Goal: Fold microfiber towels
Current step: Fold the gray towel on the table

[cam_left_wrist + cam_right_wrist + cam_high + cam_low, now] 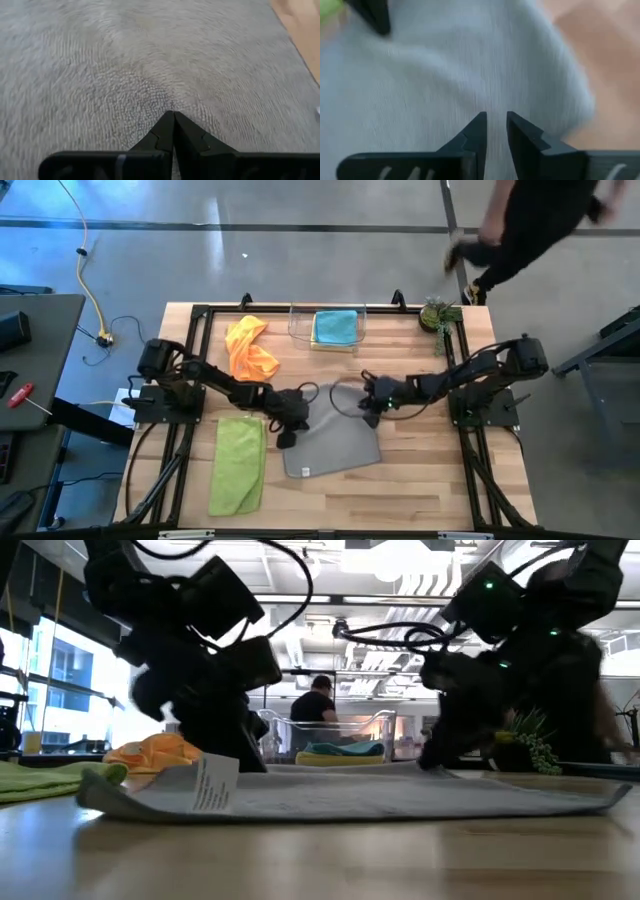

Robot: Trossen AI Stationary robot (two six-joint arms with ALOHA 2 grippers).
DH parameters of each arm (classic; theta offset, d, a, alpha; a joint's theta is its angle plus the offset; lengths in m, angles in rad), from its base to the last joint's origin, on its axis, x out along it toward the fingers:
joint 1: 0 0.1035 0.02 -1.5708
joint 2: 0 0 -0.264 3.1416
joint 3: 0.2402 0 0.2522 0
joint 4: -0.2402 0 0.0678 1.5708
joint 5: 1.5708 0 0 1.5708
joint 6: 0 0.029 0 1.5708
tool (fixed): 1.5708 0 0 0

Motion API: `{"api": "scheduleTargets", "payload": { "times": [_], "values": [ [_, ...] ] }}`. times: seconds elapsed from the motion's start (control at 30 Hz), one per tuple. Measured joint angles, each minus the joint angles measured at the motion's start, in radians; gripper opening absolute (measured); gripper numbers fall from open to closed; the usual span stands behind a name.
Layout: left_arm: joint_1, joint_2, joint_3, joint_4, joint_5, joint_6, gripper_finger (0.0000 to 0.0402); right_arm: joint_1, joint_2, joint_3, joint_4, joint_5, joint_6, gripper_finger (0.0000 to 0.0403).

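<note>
1. Grey towel [335, 448] lying flat near the middle of the table [420, 490], white label at its near-left corner; far edge showing between both grippers in the high view.
2. Left gripper [173, 120] down on the grey towel's far-left part, fingers pressed together with the tips against the nap; cannot tell whether any cloth is pinched between them.
3. Right gripper [493, 122] low over the towel's far-right corner, fingers a narrow slot apart, pale cloth showing through the slot; nothing seen clamped.
4. Right wrist view smeared; towel edge there hard to trace, bare wood just beyond the corner.
5. Low view: towel's near edge slightly lifted off the wood, label standing up at its left end; both dark wrists blocking most of what lies behind.
6. Lime green towel [238, 465] folded long, just left of the grey one, apart from it.
7. Orange towel [250, 350] crumpled at the far left, near the left arm's elbow.
8. Teal towel [335, 327] inside the clear bin [300, 330] at the far edge, over a strip of yellow barely showing beneath.
9. Small plant [436, 315] at the far-right corner.
10. Open wood along the near edge and at the right of the grey towel.
11. Person [530, 225] beyond the far-right corner, partly cut off by the frame.
</note>
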Motion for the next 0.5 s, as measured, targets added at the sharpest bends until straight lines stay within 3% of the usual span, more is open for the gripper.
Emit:
{"api": "scheduleTargets", "payload": {
  "times": [0.23, 0.37, 0.5],
  "values": [
    [-0.014, -0.06, 0.0, -0.057, -0.003, -0.031, 0.0, 0.107, 0.01, 0.0, -0.073, -0.016, 0.035, 0.0052],
    [0.033, -0.197, 0.001, -0.192, -0.058, -0.05, 0.0007, 0.12, -0.024, 0.0, -0.087, -0.018, 0.062, 0.0061],
    [0.104, -0.349, 0.001, -0.397, -0.129, -0.066, 0.0034, 0.082, -0.09, 0.0, -0.105, -0.017, 0.057, 0.0098]
  ]
}}
